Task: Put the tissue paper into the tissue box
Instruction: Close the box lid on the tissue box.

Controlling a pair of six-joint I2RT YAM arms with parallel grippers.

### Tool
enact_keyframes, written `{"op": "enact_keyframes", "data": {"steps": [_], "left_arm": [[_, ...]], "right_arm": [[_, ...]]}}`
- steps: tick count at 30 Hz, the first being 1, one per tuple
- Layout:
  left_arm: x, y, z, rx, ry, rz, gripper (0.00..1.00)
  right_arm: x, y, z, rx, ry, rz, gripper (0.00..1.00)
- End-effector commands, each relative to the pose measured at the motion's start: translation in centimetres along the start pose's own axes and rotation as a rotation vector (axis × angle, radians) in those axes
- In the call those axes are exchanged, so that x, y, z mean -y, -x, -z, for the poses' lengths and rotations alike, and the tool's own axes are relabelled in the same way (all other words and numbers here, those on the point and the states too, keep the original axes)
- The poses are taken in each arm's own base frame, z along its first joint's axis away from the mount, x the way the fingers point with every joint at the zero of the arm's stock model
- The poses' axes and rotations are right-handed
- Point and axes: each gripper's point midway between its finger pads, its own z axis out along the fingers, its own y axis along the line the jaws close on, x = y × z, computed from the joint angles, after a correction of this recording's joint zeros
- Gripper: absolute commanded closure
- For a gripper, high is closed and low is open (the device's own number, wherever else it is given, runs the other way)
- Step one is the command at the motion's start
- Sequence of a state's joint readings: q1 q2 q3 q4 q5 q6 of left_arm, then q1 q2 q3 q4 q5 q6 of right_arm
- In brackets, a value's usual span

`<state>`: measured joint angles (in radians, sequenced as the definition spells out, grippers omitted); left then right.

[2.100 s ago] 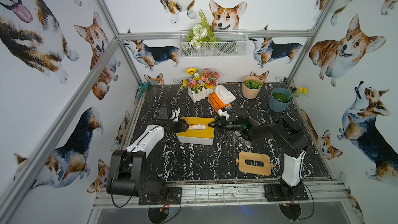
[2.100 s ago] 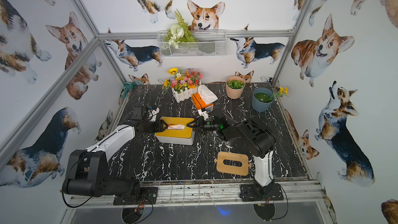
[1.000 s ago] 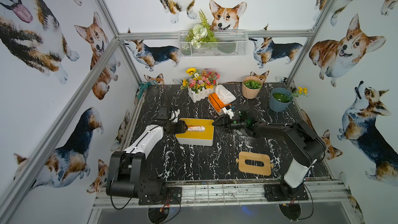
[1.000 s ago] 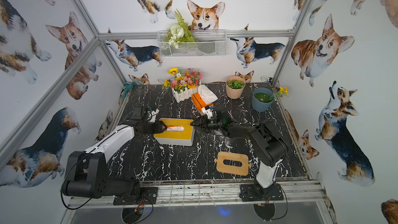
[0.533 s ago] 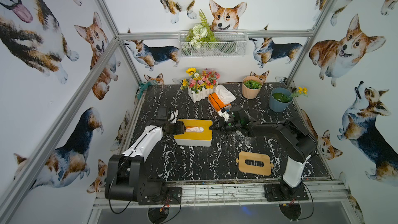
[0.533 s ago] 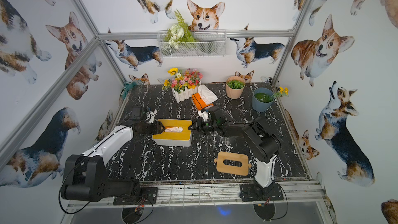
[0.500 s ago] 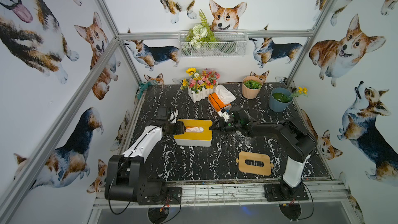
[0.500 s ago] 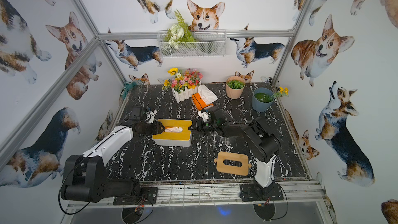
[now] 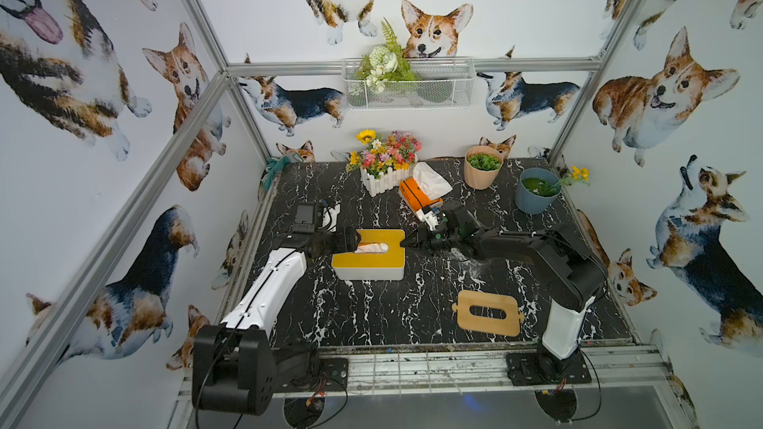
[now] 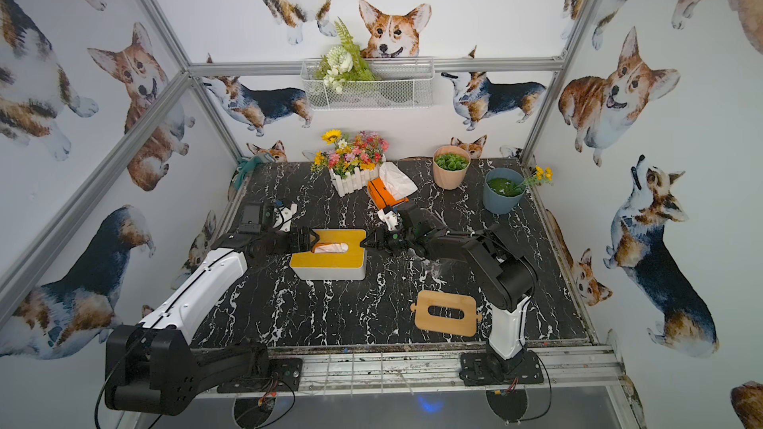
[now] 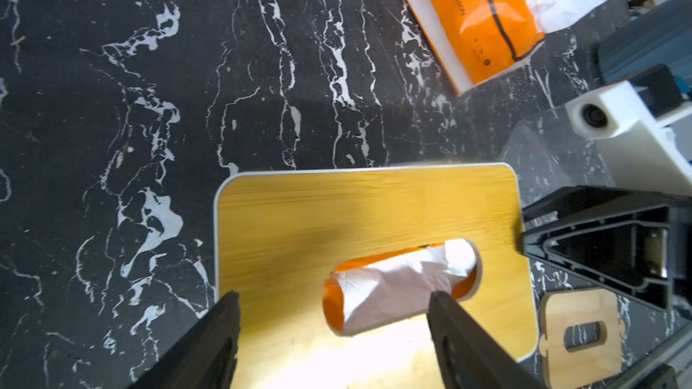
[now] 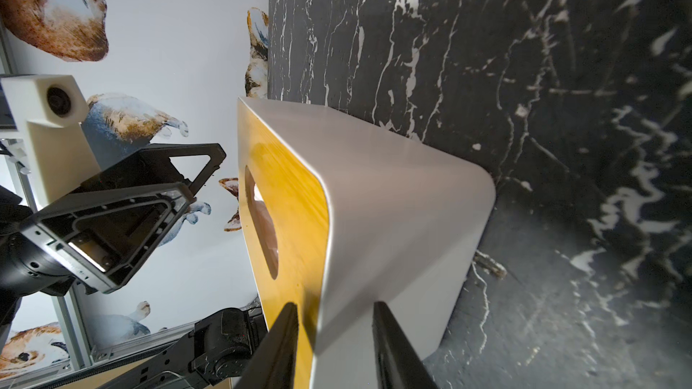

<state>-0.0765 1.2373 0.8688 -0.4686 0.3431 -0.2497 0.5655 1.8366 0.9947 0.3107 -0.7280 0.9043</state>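
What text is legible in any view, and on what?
"AIR CUSHION": most likely reading, printed lengthwise on the orange tissue pack, seen in the left wrist view.
Smaller print beside that line and the dark mark at the pack's end: too small to read.
Same pack in both top views: too small to read.
Tissue box and spare wooden lid: no text visible.

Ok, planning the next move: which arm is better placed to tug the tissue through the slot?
Probably left: the left end effector hangs open over the white tissue paper in the slot of the yellow-lidded white tissue box; the right end effector straddles the box's end edge.
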Motion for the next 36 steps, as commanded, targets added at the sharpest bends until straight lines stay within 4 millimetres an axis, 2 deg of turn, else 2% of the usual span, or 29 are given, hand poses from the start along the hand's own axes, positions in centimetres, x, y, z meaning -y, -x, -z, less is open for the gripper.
{"op": "enact_keyframes", "data": {"steps": [1,5,9,13,16,19,21,22,28,31,36], "left_arm": [[1.2,0.9,0.8,0.040,-0.055,0.004,0.16],[1.8,1.5,1.6,0.081,-0.072,-0.009,0.15],[2.1,1.9,2.5,0.133,-0.081,-0.022,0.12],[2.1,2.3,3.4,0.187,-0.069,-0.019,0.10],[2.4,2.8,4.2,0.236,-0.075,-0.026,0.10],[3.3,3.1,4.8,0.289,-0.135,-0.004,0.10],[4.0,3.3,5.0,0.316,-0.183,0.029,0.13],[3.7,2.0,3.9,0.290,-0.191,0.061,0.15],[5.9,0.7,2.6,0.297,-0.229,0.092,0.29],[7.2,0.3,2.0,0.287,-0.235,0.093,0.31],[8.0,-0.2,0.6,0.239,-0.238,0.132,0.35]], "right_arm": [[-0.5,0.5,0.6,0.017,-0.043,0.065,0.60],[-1.7,1.1,1.4,0.028,-0.108,0.169,0.57],[-3.8,1.2,1.6,0.032,-0.178,0.288,0.55],[-5.7,0.5,0.3,0.020,-0.244,0.406,0.54],[-6.4,-0.1,-0.9,0.008,-0.299,0.471,0.55],[-6.8,0.2,-1.3,0.036,-0.328,0.495,0.57],[-7.1,0.7,-0.7,0.085,-0.326,0.494,0.58],[-7.4,1.0,-0.1,0.122,-0.328,0.497,0.58],[-8.9,2.2,3.9,0.284,-0.319,0.508,0.58],[-9.0,2.5,5.9,0.326,-0.301,0.484,0.58],[-8.6,2.7,8.5,0.362,-0.268,0.440,0.58]]}}
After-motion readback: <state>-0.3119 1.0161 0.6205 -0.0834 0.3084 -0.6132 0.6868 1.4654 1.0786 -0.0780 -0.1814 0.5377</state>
